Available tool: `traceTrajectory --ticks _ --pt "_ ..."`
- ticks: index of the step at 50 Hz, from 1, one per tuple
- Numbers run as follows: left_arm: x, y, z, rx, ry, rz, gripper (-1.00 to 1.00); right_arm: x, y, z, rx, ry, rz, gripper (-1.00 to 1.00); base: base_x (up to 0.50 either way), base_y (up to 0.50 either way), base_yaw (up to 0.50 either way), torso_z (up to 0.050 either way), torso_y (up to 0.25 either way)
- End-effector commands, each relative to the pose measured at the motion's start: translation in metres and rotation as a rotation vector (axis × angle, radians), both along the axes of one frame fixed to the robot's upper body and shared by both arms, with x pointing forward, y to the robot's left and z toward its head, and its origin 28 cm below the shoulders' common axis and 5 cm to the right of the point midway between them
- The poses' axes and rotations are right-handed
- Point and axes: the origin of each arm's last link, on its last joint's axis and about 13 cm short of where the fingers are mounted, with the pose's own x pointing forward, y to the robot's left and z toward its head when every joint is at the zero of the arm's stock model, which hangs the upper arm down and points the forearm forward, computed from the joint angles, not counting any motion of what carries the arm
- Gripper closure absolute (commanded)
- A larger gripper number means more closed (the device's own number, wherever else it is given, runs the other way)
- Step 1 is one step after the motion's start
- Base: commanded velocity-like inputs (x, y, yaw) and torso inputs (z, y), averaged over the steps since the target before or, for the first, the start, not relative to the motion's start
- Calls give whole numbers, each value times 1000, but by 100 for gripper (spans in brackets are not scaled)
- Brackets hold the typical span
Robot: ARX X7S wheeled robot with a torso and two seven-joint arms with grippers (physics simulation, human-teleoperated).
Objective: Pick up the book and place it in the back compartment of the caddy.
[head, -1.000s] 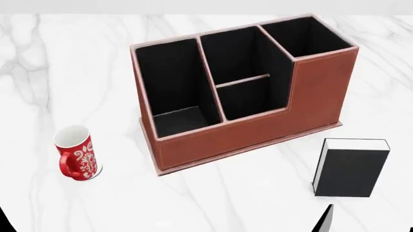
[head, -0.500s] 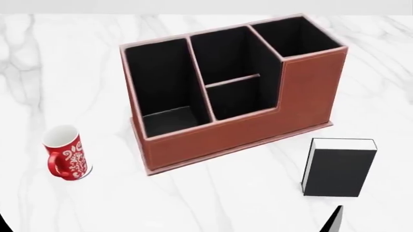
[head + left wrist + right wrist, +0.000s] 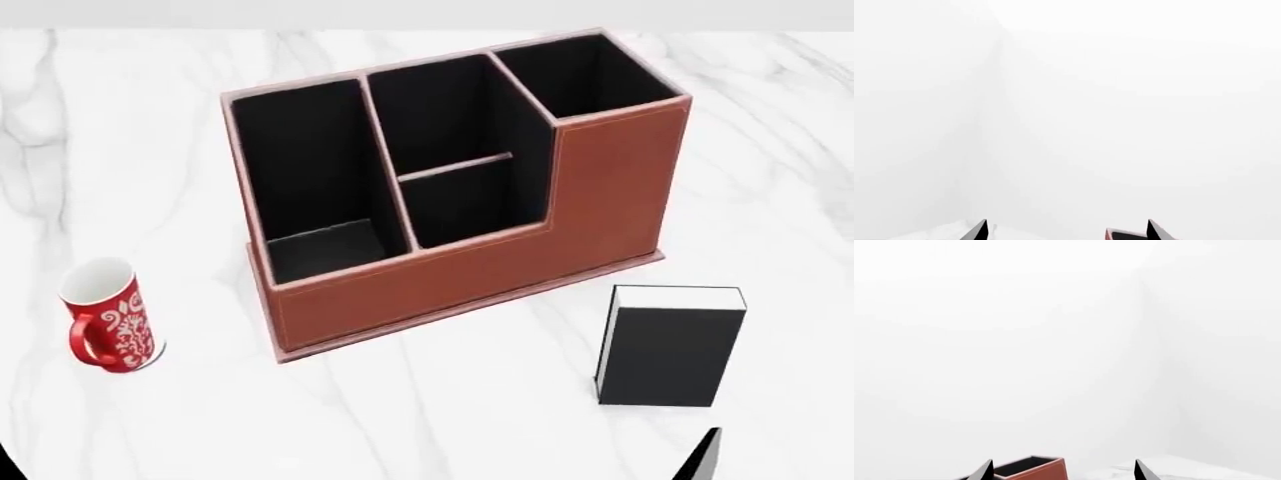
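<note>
The black book stands upright at the lower right of the head view, near the reddish-brown caddy (centre frame), its back compartment holding nothing. Left gripper and right gripper both spread wide, gripping nothing.

A red mug with a white pattern and white inside stands upright on a white marble table veined in grey, its handle turned toward the near left. Behind the table runs a plain pale wall; both wrist views show little beyond what seems to be that blank wall
</note>
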Motion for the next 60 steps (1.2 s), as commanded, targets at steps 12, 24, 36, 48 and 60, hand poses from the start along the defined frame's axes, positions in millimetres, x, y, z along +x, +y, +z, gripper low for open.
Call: traceTrajectory --ticks 12,24,36,48,60 --pt "0 1 -1 1 -1 -13 -100 3 3 -1 -3 3 -1 -100 0 -84 0 0 0" --pt "0 1 0 -8 -3 -3 -100 3 1 -1 4 0 -2 -100 0 -84 0 0 0" --pt "-1 0 -1 -9 -3 -4 -100 3 2 -2 -1 10 2 -100 0 -85 0 0 0" --pt "-1 1 0 -10 -2 -4 -100 3 1 -2 4 10 -2 -100 0 -84 0 0 0" --pt "-1 1 1 -11 -2 -4 -100 4 2 -2 4 11 1 -100 0 -84 0 0 0"
